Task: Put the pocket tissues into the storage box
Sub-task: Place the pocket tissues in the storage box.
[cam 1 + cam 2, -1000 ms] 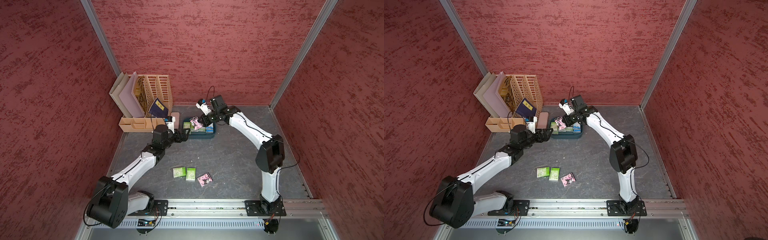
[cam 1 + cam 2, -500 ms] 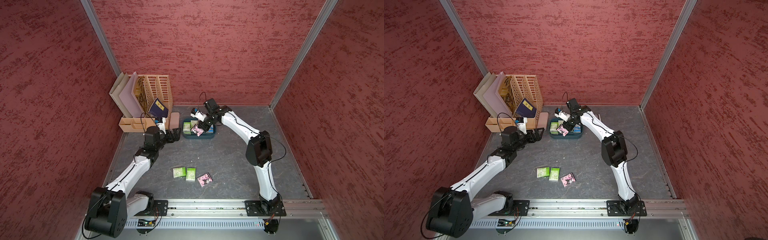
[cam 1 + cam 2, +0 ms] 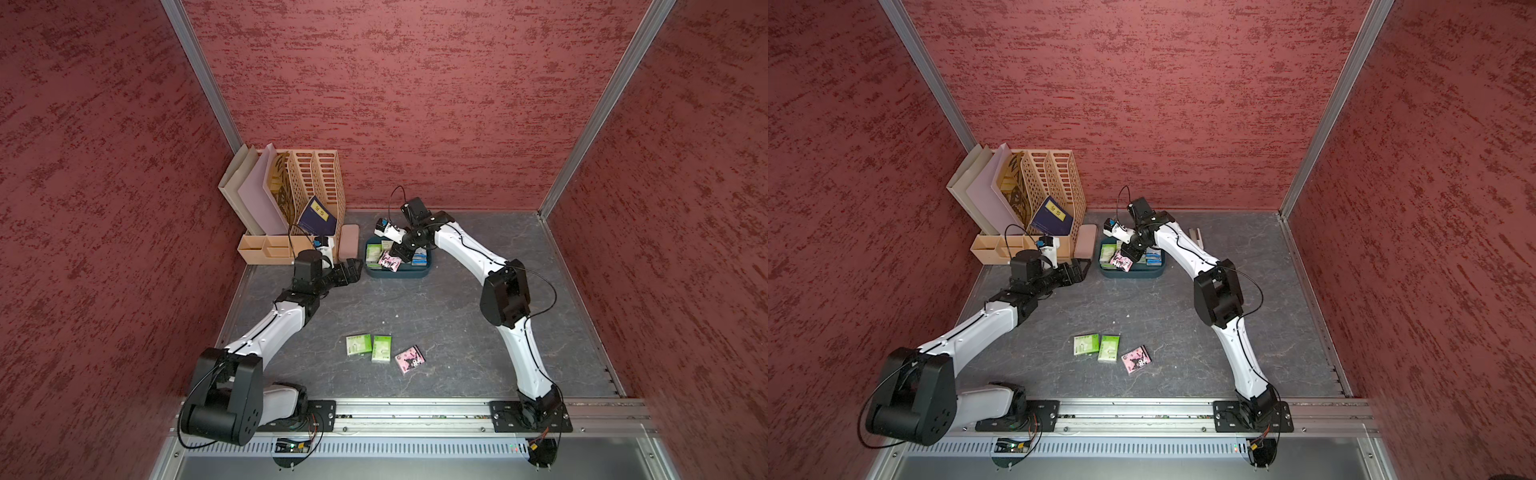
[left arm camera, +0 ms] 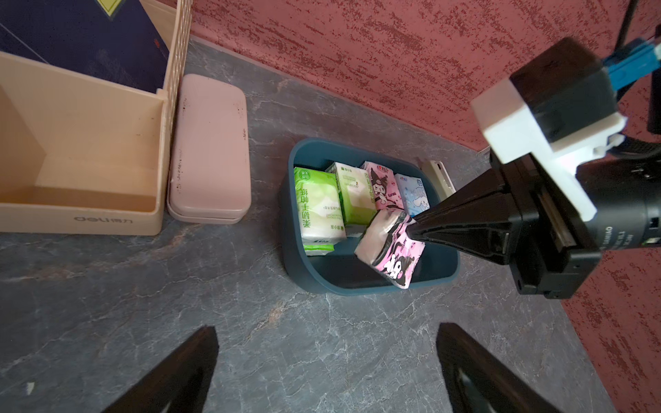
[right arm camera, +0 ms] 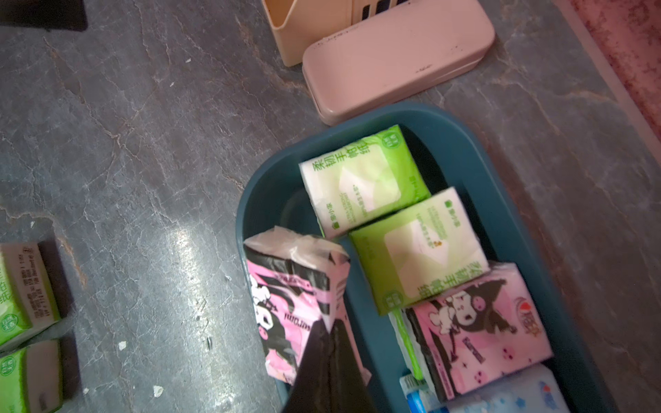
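Your right gripper (image 4: 411,228) pinches a pink packet (image 4: 390,250), tilted above the bare end of the storage box (image 4: 297,246); release it inward. Your left gripper (image 3: 352,269), splayed and empty, sits nearer the 3 loose packets (image 3: 381,348).

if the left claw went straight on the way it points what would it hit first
Most likely the near wall of the storage box, right ahead of the open left claw; depth is unclear.
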Controlling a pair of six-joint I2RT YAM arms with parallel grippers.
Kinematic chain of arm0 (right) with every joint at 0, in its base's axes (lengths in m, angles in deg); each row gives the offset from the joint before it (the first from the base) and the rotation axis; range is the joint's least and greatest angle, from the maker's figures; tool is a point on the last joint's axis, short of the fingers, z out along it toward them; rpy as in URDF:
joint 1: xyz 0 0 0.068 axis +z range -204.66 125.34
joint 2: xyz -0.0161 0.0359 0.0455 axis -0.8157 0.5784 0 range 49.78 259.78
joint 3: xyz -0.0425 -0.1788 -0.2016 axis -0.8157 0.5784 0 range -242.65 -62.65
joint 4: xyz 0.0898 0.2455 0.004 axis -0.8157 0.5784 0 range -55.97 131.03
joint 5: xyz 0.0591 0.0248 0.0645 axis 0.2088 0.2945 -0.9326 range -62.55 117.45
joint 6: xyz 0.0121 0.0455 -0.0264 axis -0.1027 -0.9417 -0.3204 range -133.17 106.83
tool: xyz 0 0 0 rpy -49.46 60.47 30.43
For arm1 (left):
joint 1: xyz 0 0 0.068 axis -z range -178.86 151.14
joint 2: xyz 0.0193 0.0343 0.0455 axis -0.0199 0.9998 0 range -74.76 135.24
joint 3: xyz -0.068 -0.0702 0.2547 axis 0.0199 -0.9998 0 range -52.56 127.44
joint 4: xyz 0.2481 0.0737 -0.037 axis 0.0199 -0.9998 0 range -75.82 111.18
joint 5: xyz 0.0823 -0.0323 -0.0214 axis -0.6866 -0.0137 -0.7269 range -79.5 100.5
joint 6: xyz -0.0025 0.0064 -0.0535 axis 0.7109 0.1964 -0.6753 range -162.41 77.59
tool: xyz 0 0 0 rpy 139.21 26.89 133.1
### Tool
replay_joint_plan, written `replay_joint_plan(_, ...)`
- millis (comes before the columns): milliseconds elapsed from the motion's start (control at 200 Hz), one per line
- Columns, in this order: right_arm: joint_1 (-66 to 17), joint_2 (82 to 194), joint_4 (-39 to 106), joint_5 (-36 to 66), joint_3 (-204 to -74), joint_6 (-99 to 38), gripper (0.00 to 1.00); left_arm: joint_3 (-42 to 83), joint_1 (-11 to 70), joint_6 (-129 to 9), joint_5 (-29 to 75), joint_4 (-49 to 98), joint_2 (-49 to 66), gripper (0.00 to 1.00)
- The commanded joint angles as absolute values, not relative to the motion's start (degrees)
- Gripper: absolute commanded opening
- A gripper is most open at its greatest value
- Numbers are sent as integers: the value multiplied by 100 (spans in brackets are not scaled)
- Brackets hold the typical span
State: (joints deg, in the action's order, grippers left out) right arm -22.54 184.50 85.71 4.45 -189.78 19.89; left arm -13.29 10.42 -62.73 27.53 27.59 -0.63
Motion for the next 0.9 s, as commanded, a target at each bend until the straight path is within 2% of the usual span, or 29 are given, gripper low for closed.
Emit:
replay_joint_plan(0,-2135,18745,8838,75,-19031,2206,0,-1031,960,-6106,2912,2641,17,100)
replay_joint_plan(95,-2126,18858,8751,19,-19044,2178,15,-927,912,-6035,2953,2517,69,100)
replay_joint_plan(195,-2120,18938,8665,13,-19057,2073,39,-906,849,-6058,3001,2524,106,100)
replay_joint_plan(276,-2117,18915,8575,23,-19045,1927,48,-910,835,-6096,3026,2539,127,100)
replay_joint_plan(371,-2118,18765,8423,37,-19006,1695,54,-913,841,-6120,3036,2563,151,100)
replay_joint_plan(551,-2135,18078,7718,9,-18439,1083,56,-899,843,-6199,3097,2621,193,100)
replay_joint_plan(681,-2161,17505,7129,-85,-17756,504,56,-867,846,-6192,3133,2602,181,100)
replay_joint_plan(751,-2194,17248,6880,-212,-17434,145,51,-849,843,-6192,3167,2593,167,100)
replay_joint_plan(837,-2188,17078,6787,-330,-17181,-286,25,-822,845,-6184,3198,2575,167,100)
replay_joint_plan(897,-2188,17060,6812,-330,-17071,-582,11,-804,846,-6187,3221,2578,162,100)
